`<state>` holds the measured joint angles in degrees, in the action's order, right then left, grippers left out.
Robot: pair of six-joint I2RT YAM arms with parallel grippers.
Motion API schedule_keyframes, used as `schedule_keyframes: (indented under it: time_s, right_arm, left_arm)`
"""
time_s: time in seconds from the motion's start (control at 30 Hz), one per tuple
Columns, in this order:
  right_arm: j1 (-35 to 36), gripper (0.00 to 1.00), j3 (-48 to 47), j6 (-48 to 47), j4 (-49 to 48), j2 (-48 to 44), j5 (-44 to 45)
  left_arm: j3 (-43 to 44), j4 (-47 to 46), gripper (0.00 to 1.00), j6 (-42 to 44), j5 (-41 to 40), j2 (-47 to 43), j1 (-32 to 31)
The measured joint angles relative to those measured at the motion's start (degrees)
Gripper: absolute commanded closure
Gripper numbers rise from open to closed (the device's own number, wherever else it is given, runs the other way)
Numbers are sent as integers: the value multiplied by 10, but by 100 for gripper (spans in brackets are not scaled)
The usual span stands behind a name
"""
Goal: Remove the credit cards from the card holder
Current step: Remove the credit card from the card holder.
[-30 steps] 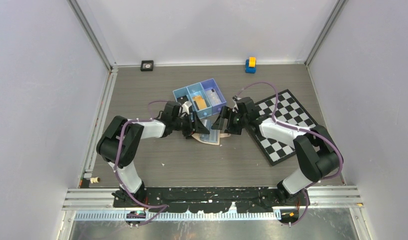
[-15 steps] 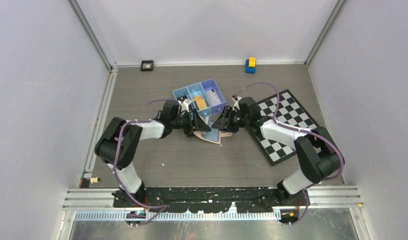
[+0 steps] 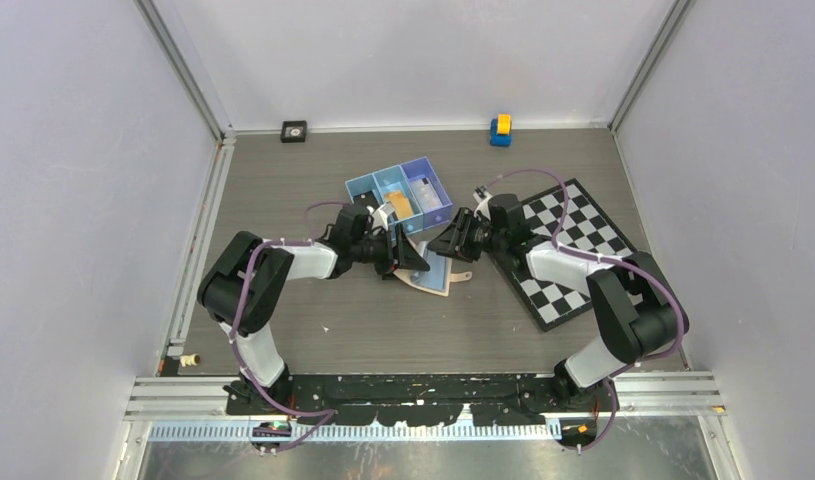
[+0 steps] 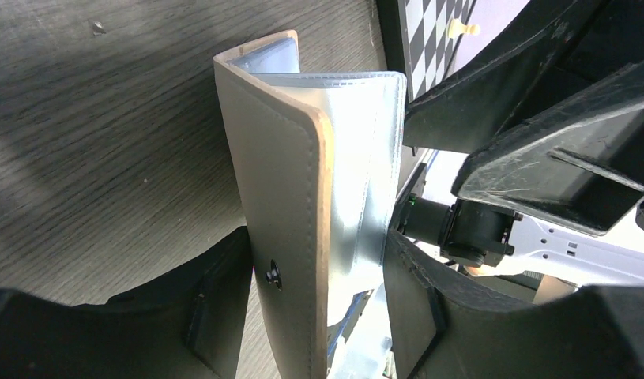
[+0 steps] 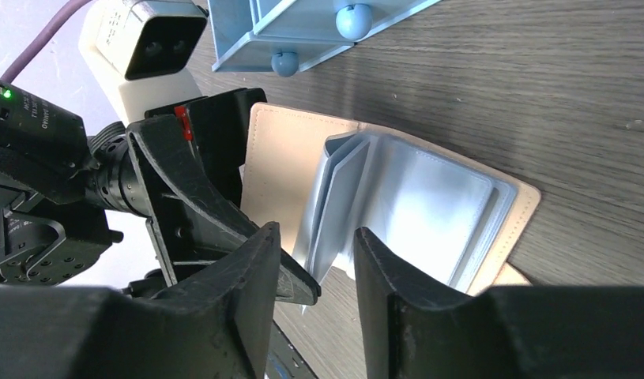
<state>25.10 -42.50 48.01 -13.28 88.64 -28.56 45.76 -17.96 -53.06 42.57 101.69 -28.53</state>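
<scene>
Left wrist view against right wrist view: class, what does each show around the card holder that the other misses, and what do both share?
Only the left wrist view shows the card holder's tan outer cover with its snap stud, and a chessboard corner. Only the right wrist view shows the holder's inner face opened out, and the blue tray beyond it. Both show its clear sleeves and the wood-grain table.

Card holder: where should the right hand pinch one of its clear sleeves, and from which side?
Probably the free edge of one clear sleeve, coming from the open side, opposite the left hand gripping the card holder: sleeves fan apart there but are bound at the fold.
</scene>
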Motion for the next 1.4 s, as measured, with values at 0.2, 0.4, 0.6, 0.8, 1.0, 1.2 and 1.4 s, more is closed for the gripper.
schedule_keyframes:
  time_s: [0.2,0.4,0.6,0.8,1.0,1.2,1.4]
  right_arm:
    - [0,66,0,5,-4,17,-9]
    - [0,69,0,4,-4,31,-11]
    - [0,81,-12,5,2,49,-22]
    - [0,85,-19,4,9,52,-26]
    - [0,92,-20,4,10,56,-34]
    - [0,98,-20,5,9,59,-42]
    - [0,99,-20,5,9,66,-42]
  left_arm:
    - [2,3,76,7,0,0,-1]
    - [2,5,72,9,0,1,-2]
    - [2,12,60,10,-2,4,-2]
    - [2,16,46,10,-5,4,-2]
    - [2,20,41,10,-5,4,-2]
    - [2,23,34,11,-5,4,-2]
    - [2,23,31,11,-4,4,-2]
